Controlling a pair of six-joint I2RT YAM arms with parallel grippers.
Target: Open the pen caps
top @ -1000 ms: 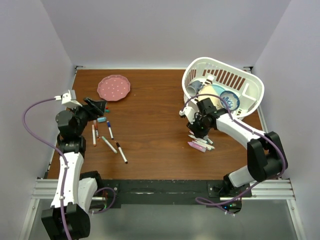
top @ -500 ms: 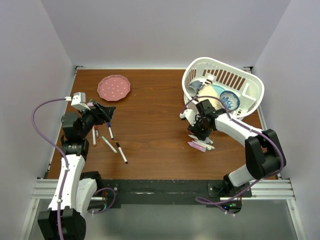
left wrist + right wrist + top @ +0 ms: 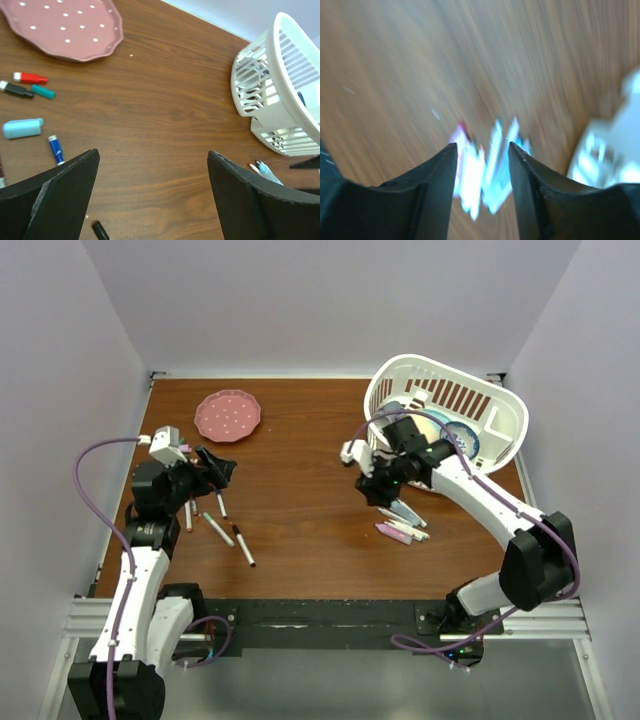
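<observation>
Hovering fingers apart, the right gripper (image 3: 372, 488) sits upper-left of the pens (image 3: 403, 529), which slant toward lower right; left gripper (image 3: 217, 469) gapes, farther.

I can read no writing, label or number anywhere. Any print on the small coloured plastic pen caps (image 3: 32, 78) is too small to tell.

Bright, even light, soft shadows. Top and left wrist views are sharp; the right wrist view is motion-blurred beyond the right gripper (image 3: 482, 150).
</observation>
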